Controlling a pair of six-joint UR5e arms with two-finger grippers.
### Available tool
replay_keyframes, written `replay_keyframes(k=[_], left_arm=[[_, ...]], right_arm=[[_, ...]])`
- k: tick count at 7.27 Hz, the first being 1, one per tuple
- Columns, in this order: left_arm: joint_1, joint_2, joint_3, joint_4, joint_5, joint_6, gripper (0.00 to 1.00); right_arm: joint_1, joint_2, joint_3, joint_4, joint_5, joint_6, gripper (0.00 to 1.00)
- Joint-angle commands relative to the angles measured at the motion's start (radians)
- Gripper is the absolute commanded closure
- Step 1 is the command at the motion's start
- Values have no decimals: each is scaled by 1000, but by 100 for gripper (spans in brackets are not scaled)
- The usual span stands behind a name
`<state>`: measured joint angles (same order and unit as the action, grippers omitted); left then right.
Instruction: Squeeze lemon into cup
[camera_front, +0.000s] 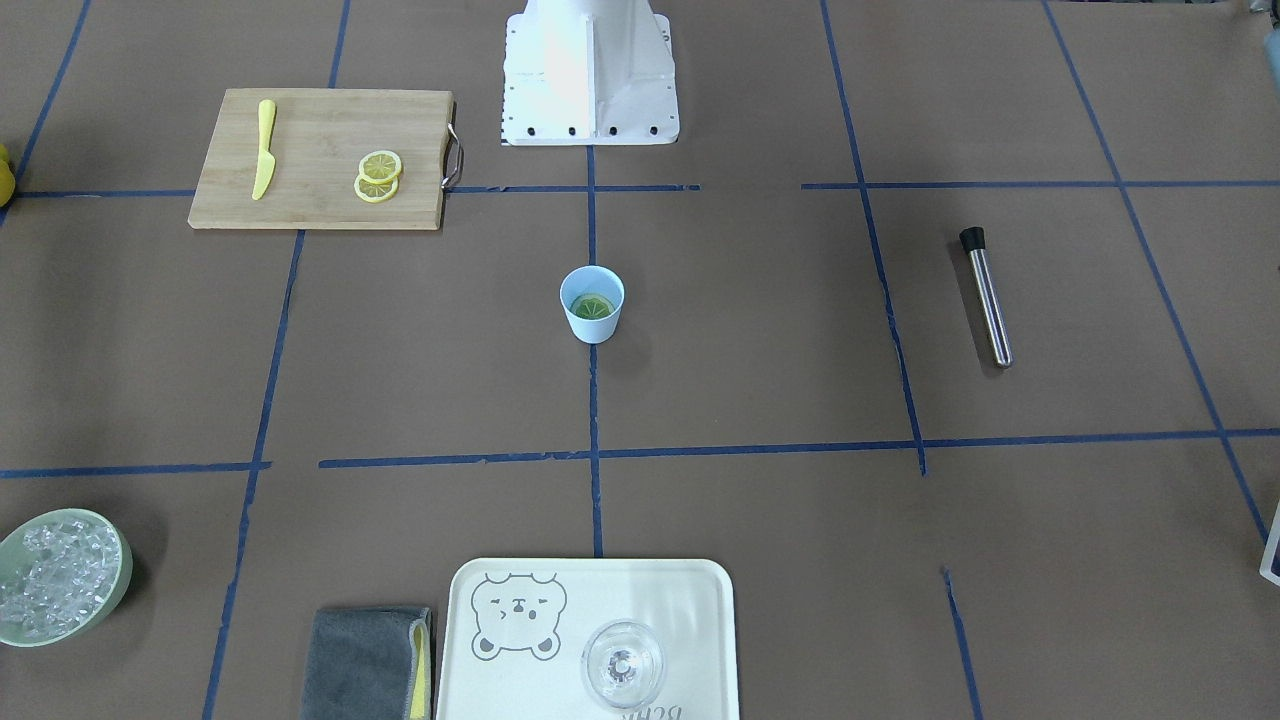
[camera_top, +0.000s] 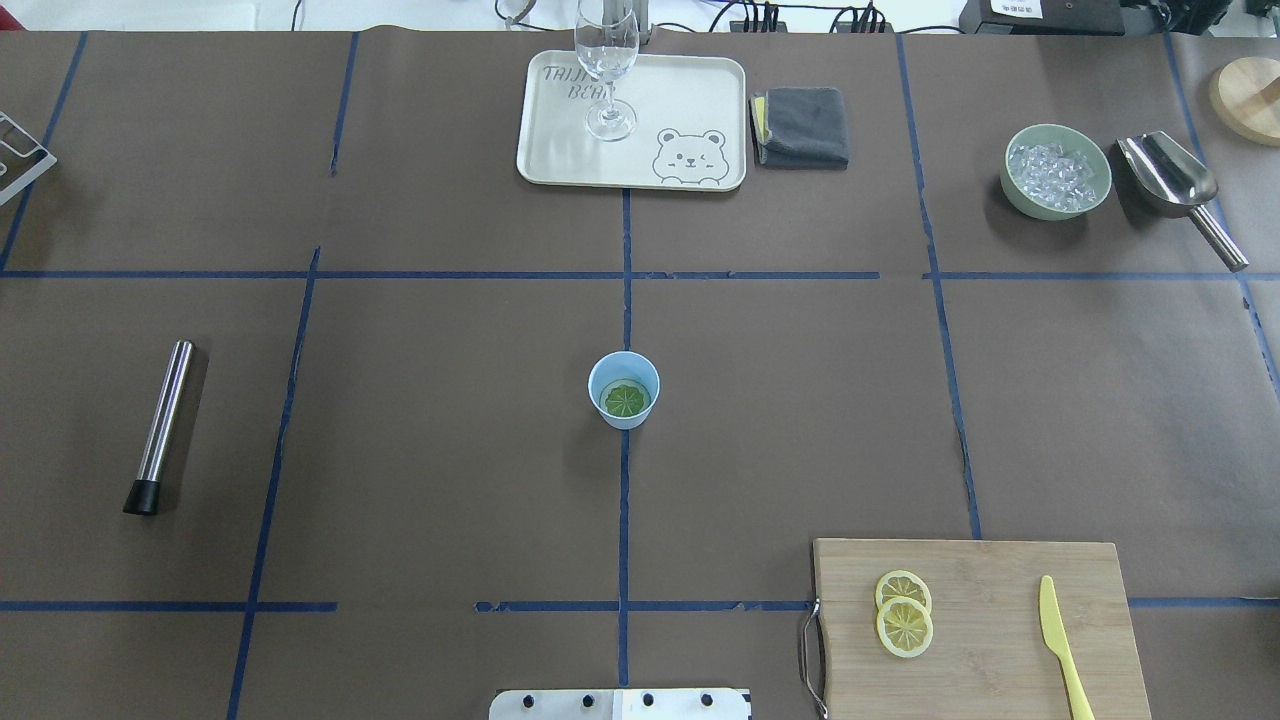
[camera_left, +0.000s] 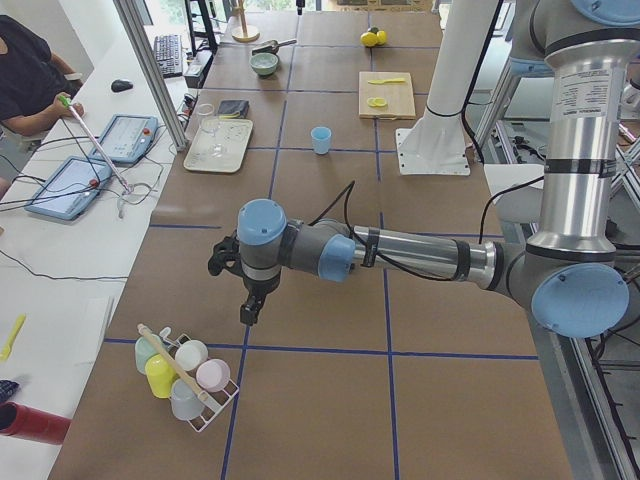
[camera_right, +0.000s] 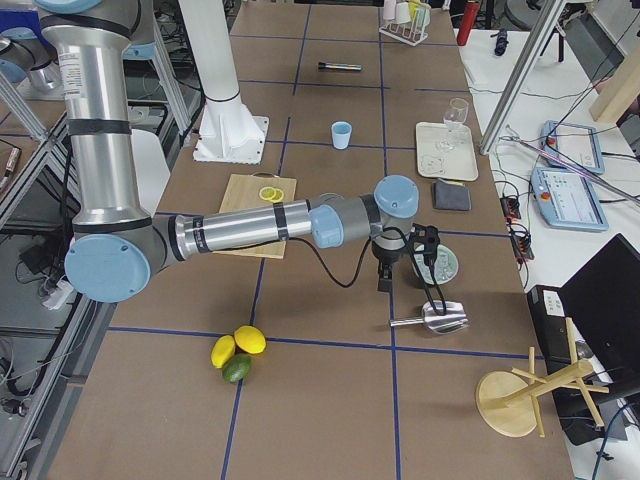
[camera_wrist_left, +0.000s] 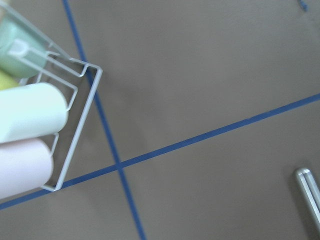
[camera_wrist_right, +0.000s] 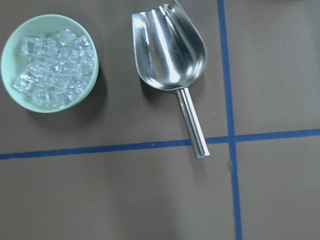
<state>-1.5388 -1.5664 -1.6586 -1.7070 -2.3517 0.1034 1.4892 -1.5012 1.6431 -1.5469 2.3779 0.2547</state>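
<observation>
Nearest the robot's base, two overlapping lemon slices (camera_top: 904, 626) lie on the cutting board (camera_top: 1000, 600), near a yellow knife (camera_top: 1058, 640). Mid-table, the cup (camera_top: 623, 390) stands upright on a blue tape line with a greenish slice (camera_top: 625, 400) inside. Further out, the left gripper (camera_left: 250, 310) hangs by a cup rack (camera_left: 185, 385) and the right gripper (camera_right: 384, 278) near the ice bowl (camera_top: 1050, 213). Both are wide open.

Papered in brown across the whole table (camera_top: 450, 450), gridded with blue tape (camera_top: 450, 274). Flanked along the far edge by a white desk (camera_left: 120, 250) with aluminium posts (camera_left: 150, 70). Lit evenly, with soft shadows.
</observation>
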Motion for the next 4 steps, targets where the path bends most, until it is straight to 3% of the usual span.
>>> replay_keyframes(k=[1, 4], left_arm=[[-37, 17, 30, 68, -55, 9, 0], [-35, 23, 22, 85, -55, -5, 0]], right_arm=[[49, 7, -55, -65, 3, -184, 0], [49, 1, -58, -75, 1, -186, 0]])
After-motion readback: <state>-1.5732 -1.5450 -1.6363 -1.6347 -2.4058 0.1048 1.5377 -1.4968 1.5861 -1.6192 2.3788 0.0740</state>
